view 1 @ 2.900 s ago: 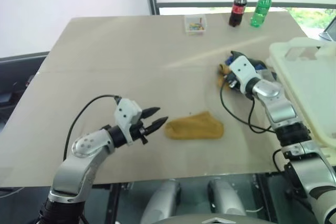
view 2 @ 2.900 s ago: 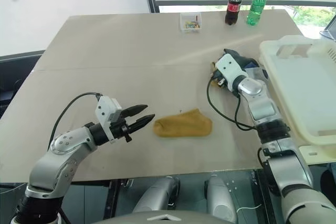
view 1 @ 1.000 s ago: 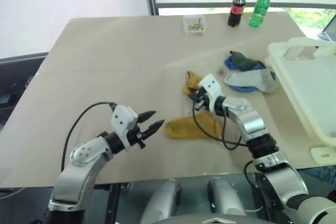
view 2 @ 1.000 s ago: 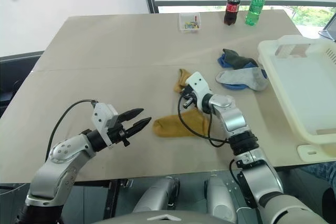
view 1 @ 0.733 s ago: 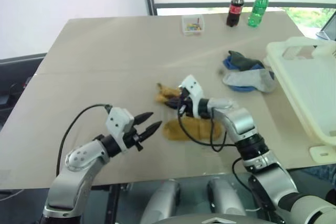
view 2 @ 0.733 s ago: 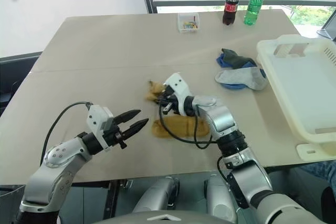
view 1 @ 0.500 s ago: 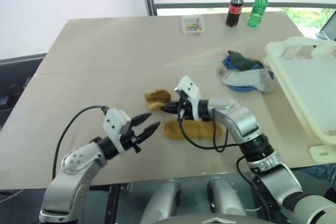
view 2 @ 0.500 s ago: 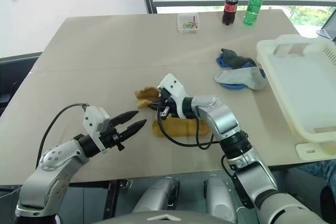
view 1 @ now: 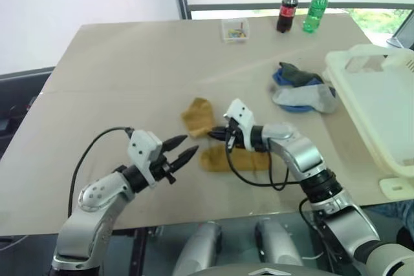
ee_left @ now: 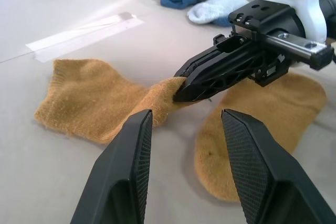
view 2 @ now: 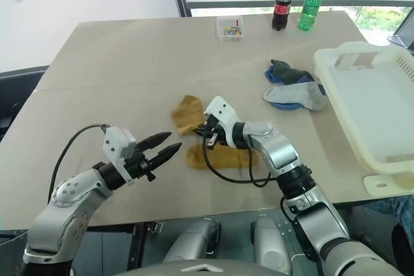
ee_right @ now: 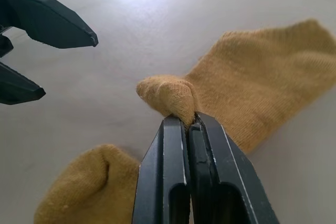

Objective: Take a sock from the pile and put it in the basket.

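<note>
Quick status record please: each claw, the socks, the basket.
right claw: shut, pinching the edge of a yellow sock lying on the table
left claw: open, empty, pointing at that sock
second yellow sock: flat on table, under the right arm
pile: blue, grey and dark socks, beside the basket
basket: at table's right edge, no sock seen inside

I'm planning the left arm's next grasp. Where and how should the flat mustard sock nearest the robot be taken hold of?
Grip the mustard sock at its rounded end nearest the left gripper, coming in low from the robot's left. That end lies bare on the table, while the right gripper, pinching the other mustard sock, and its cable cross over the far part.
</note>
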Available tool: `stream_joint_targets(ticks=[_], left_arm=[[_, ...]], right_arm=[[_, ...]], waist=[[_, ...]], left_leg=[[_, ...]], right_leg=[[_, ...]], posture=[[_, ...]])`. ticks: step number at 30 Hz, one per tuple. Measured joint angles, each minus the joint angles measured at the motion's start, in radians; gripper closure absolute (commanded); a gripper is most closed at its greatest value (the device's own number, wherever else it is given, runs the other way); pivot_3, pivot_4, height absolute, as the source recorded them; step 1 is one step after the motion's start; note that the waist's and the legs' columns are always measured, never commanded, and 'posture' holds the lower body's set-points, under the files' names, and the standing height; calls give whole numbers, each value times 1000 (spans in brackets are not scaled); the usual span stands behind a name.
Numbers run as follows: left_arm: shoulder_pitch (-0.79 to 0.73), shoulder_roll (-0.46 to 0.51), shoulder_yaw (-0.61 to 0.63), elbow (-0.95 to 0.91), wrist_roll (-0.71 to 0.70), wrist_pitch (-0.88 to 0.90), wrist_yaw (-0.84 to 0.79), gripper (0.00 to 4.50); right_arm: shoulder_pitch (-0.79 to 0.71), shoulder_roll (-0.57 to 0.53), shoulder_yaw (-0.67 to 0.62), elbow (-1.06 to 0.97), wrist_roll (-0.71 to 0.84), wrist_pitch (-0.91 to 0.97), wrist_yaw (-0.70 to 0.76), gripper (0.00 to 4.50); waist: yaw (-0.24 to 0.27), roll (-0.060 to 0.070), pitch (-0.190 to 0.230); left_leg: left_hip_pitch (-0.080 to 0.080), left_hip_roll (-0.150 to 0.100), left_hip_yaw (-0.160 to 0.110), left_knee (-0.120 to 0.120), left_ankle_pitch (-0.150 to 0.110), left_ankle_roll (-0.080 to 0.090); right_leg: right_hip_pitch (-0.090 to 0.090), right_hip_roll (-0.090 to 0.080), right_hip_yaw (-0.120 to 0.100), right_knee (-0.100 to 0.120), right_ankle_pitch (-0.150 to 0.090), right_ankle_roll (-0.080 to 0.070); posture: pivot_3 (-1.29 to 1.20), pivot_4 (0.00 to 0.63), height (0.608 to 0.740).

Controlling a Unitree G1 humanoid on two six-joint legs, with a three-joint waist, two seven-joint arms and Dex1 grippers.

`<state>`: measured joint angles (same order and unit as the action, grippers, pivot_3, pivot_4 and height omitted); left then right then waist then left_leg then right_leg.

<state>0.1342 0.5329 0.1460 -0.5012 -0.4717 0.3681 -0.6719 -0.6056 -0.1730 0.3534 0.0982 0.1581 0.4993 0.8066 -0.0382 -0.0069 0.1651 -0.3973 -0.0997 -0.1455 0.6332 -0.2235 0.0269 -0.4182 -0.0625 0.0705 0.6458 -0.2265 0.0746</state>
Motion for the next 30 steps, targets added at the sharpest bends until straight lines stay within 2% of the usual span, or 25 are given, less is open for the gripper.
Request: stream_joint_targets(ticks=[3, 4, 7, 18, 22, 30], left_arm=[[-6, -5, 2, 2, -4, 9, 9, 2295], [-8, -5, 2, 2, -4, 11, 12, 2295], [-12, -5, 2, 2, -4, 13, 16, 2295], [5, -9, 13, 3, -4, 14, 26, 2295], [7, -10, 14, 3, -4, 14, 26, 2295], [9, -10, 16, 14, -2, 2, 25, 2295]], right_arm=[[0, -7, 0, 7, -3, -34, 10, 3446], [0, -7, 1, 10, -3, -40, 13, 2903], [0, -6, 3, 11, -18, -62, 6, 1704], [-28, -60, -49, -54, 49, -25, 64, 1704], [-30, -100, -5, -53, -12, -102, 77, 1704], [-21, -98, 53, 85, -147, -282, 30, 1704]], waist=[[0, 0, 0], [-1, 0, 0], [-1, 0, 0], [0, 0, 0], [0, 0, 0], [0, 0, 0]], left_leg=[[0, 0, 0, 0, 0, 0], [0, 0, 0, 0, 0, 0], [0, 0, 0, 0, 0, 0], [0, 0, 0, 0, 0, 0], [0, 0, 0, 0, 0, 0], [0, 0, 0, 0, 0, 0]], right_leg=[[0, 0, 0, 0, 0, 0], [0, 0, 0, 0, 0, 0], [0, 0, 0, 0, 0, 0], [0, -1, 0, 0, 0, 0], [0, -1, 0, 0, 0, 0], [0, 0, 0, 0, 0, 0]], posture=[[0, 150, 739], [0, 150, 739], [0, 150, 739], [0, 150, 739], [0, 150, 739], [0, 150, 739]])
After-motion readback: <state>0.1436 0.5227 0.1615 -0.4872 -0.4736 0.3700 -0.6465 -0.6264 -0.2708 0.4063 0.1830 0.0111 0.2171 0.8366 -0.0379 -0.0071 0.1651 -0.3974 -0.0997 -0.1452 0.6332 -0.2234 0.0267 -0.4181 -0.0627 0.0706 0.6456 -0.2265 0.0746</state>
